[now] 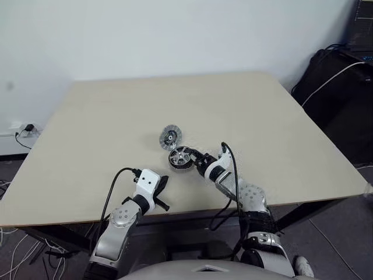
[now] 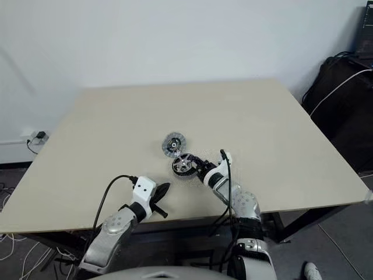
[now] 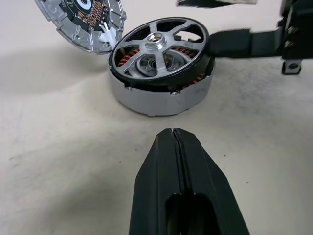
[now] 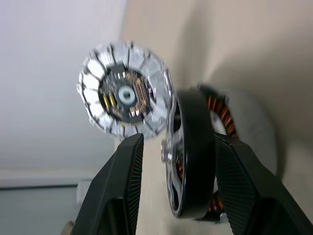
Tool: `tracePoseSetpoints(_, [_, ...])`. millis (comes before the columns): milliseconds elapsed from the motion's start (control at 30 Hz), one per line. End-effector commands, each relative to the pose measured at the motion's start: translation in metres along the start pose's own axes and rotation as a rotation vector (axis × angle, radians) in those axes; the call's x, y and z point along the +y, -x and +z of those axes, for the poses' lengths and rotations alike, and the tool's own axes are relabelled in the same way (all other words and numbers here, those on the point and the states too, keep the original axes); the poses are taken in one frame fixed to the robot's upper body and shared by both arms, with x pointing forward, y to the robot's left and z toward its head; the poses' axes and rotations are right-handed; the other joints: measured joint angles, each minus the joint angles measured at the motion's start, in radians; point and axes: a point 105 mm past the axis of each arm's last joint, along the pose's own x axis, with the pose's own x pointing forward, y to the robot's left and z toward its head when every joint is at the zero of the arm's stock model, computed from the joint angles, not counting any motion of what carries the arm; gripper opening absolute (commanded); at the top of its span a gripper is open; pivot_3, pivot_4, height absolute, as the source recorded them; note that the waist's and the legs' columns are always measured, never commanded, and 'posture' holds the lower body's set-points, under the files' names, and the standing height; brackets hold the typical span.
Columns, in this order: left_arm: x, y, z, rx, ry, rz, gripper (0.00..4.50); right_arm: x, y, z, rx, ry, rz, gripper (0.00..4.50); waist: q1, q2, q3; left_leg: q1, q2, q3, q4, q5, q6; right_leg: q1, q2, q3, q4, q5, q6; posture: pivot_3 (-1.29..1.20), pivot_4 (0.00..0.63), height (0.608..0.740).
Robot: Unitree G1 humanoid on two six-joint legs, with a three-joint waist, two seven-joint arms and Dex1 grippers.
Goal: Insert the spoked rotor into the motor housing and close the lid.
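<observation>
The spoked rotor (image 3: 157, 43), silver spokes in a black rim, sits on top of the silver motor housing (image 3: 161, 98) near the table's front middle. It lies slightly tilted, and copper coils show beneath it. The ribbed lid (image 3: 80, 22) leans on its edge against the housing's far left side, dark centre showing. My right gripper (image 4: 178, 142) is open and straddles the rotor's rim, with a gap at one finger (image 4: 124, 166). My left gripper (image 3: 173, 134) is shut and empty, on the table a short way in front of the housing.
The beige table (image 1: 116, 116) has its front edge just behind my grippers. A black bag with a white cable (image 1: 335, 93) stands off the right side. A wall socket with a plug (image 1: 26, 128) is at the left.
</observation>
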Motion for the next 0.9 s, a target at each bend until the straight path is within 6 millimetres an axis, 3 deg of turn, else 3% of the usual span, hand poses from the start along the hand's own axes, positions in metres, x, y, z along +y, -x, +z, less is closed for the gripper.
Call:
tracePoseSetpoints(33, [-0.002,-0.004,0.013,-0.050,-0.011,-0.015,0.03,0.015,0.006,-0.005,-0.050,-0.016,0.043,2.32,0.000,0.000,0.000,0.000,0.000,0.000,0.000,0.000,0.000,0.000,0.000,0.000,0.000,0.000,0.000,0.00,0.000,0.740])
tracePoseSetpoints(167, [-0.004,-0.006,0.013,-0.052,-0.010,-0.025,0.03,0.007,0.016,0.002,-0.076,0.062,-0.025,2.32,0.000,0.000,0.000,0.000,0.000,0.000,-0.001,0.000,0.000,-0.001,0.000,0.000,0.000,0.000,0.000,0.00,0.000,0.740])
tracePoseSetpoints(300, [-0.006,-0.008,0.014,-0.055,-0.009,-0.037,0.03,0.014,0.024,0.010,-0.120,0.268,-0.051,2.32,-0.003,0.000,0.000,-0.001,0.001,0.001,-0.001,0.000,0.000,0.000,0.000,0.001,0.000,-0.002,0.003,0.00,0.000,0.740])
tracePoseSetpoints(433, [-0.006,-0.008,0.014,-0.055,-0.011,-0.042,0.03,0.030,0.020,0.006,-0.113,0.639,-0.055,2.32,-0.002,0.000,0.000,-0.001,0.001,0.002,0.000,0.000,0.000,-0.001,0.000,0.001,0.001,-0.003,0.005,0.00,0.000,0.740])
tracePoseSetpoints(533, [-0.006,-0.008,0.013,-0.054,-0.011,-0.045,0.03,0.036,0.011,-0.004,-0.073,0.974,-0.075,1.71,-0.001,-0.001,0.000,0.000,0.001,0.002,0.001,0.000,0.000,-0.001,0.000,0.001,0.000,-0.003,0.005,0.00,0.000,0.740])
tracePoseSetpoints(700, [-0.007,-0.009,0.013,-0.052,-0.011,-0.045,0.03,0.029,-0.009,-0.022,0.030,1.378,-0.117,0.08,0.000,-0.003,0.000,0.000,0.001,0.002,0.002,0.001,-0.001,-0.001,0.000,0.000,0.001,-0.001,0.003,0.00,0.000,0.740])
tracePoseSetpoints(900, [-0.005,-0.006,0.012,-0.050,-0.003,-0.028,0.03,0.033,-0.031,-0.030,0.069,1.436,-0.096,0.02,0.001,-0.004,0.000,0.000,0.000,0.002,0.001,0.001,-0.001,-0.001,0.001,0.001,0.001,0.001,0.000,0.00,0.000,0.740])
